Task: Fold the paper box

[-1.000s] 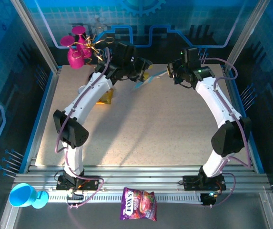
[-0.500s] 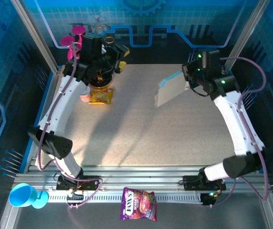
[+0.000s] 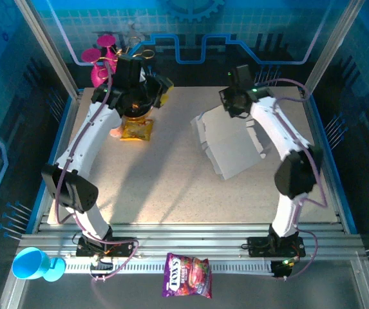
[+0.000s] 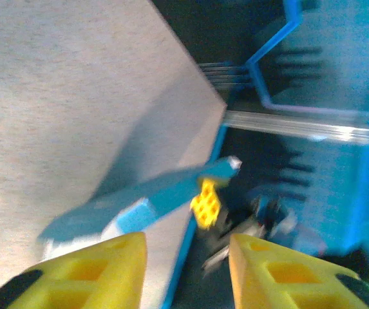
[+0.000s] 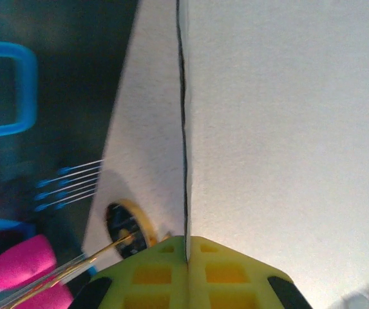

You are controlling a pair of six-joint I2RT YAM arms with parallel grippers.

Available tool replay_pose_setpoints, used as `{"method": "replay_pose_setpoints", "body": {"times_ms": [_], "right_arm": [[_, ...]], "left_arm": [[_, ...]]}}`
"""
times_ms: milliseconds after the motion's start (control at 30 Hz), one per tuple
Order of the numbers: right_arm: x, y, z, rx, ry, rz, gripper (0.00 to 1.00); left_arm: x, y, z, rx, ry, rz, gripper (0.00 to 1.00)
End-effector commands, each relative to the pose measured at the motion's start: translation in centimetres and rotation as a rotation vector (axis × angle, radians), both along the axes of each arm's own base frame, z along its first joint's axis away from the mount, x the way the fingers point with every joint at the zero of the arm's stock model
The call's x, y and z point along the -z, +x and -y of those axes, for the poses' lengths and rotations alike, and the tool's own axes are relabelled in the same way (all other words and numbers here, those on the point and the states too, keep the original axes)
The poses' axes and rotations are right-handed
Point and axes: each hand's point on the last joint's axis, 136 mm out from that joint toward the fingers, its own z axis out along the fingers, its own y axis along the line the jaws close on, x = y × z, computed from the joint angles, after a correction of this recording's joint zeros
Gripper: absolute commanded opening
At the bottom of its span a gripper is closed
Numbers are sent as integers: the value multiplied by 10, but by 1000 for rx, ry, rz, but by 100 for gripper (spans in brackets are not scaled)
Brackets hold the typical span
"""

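Right gripper point(image 5: 186, 248) is clamping the far edge of the paper box point(image 3: 232, 145), pale side up over the right half of the table point(image 3: 165, 187); left gripper point(image 4: 185, 251) is hovering far-left, fingers parted, holding nothing.

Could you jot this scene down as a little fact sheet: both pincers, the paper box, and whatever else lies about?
Paper box: pale sheet, partly unfolded, right half of the table
Right pincer: shut on the paper box's thin edge
Left pincer: open, empty, near a yellow snack bag
Also around: pink cups, blue cup, purple sweets bag
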Motion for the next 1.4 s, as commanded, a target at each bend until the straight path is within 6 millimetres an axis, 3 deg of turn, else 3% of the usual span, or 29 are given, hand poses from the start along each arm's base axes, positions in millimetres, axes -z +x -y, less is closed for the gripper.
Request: {"method": "replay_pose_setpoints", "body": {"times_ms": [0,133,233,333,600,767,867,933,1133,1367], "right_arm": [[-7,18,-17,-24,61,8,0],[16,26,-25,-49,58,-33,0],[32,30,-24,-52,48,-65,0],[42,36,-25,-60,53,-78,0],[66,51,-28,-80,54,-114,0],[77,58,-28,-57,58,-126,0],[87,62,-29,-46,61,-144,0],[88,65,-30,-38,66,-142,0],[87,66,-27,-25,69,-140,0],[80,64,-23,-13,63,-140,0]], "left_arm": [[56,-25,1,169,101,-27,30],[128,-61,24,339,204,-52,21],[176,-83,51,411,251,-96,33],[203,-82,63,391,262,-67,44],[218,-36,86,382,281,78,54],[238,-23,89,379,321,60,58],[237,-18,91,359,328,90,63],[227,-20,94,335,329,127,63],[216,-44,78,188,326,33,60],[231,-50,104,140,98,-69,64]]}}
